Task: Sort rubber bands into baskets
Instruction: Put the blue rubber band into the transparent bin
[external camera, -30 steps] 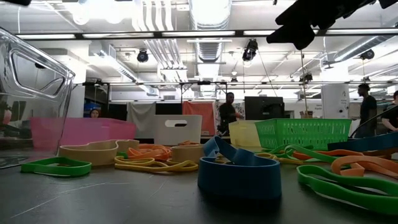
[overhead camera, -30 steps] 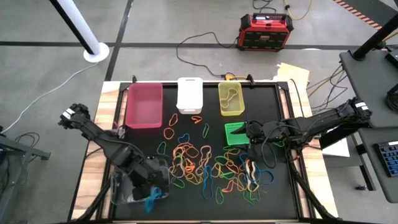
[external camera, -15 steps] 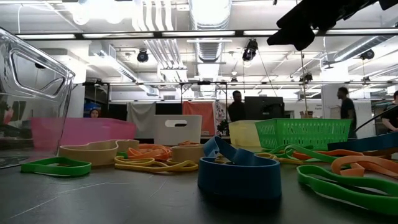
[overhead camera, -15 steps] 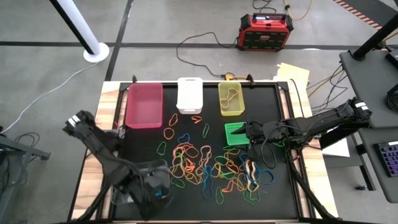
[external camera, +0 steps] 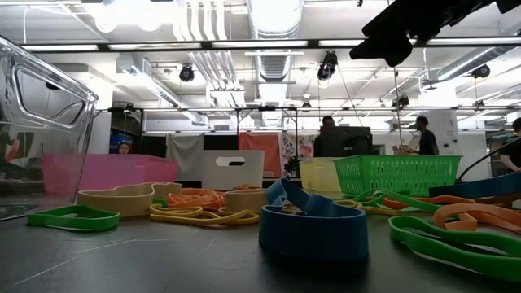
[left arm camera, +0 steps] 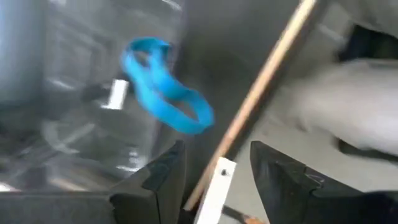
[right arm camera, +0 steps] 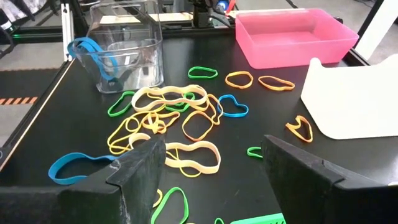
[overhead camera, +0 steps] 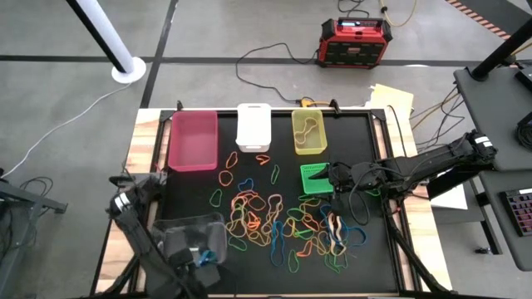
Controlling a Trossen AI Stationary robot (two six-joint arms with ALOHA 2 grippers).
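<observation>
Many coloured rubber bands point(overhead camera: 283, 224) lie heaped on the black table top. At the far edge stand the pink basket point(overhead camera: 193, 141), the white basket point(overhead camera: 253, 126) and the yellow-green basket point(overhead camera: 308, 133). The small green mesh basket point(overhead camera: 316, 178) stands right of centre. The clear basket point(overhead camera: 187, 239) stands near left, with a blue band point(right arm camera: 93, 53) hanging over its rim. My left gripper point(left arm camera: 214, 180) is open just beyond that basket's near side, pointing down and holding nothing. My right gripper point(right arm camera: 211, 180) is open and raised beside the green mesh basket.
The wooden table edge point(left arm camera: 261, 93) runs under my left gripper. A red-black box point(overhead camera: 356, 41) and cables lie on the floor beyond the table, with papers point(overhead camera: 391, 100) at the far right corner. People stand in the room behind point(external camera: 330, 134).
My left arm has swung toward the table's near edge and its gripper has tipped to point straight down. The blue band that was at its fingertips now hangs over the clear basket's rim, free of the gripper.
</observation>
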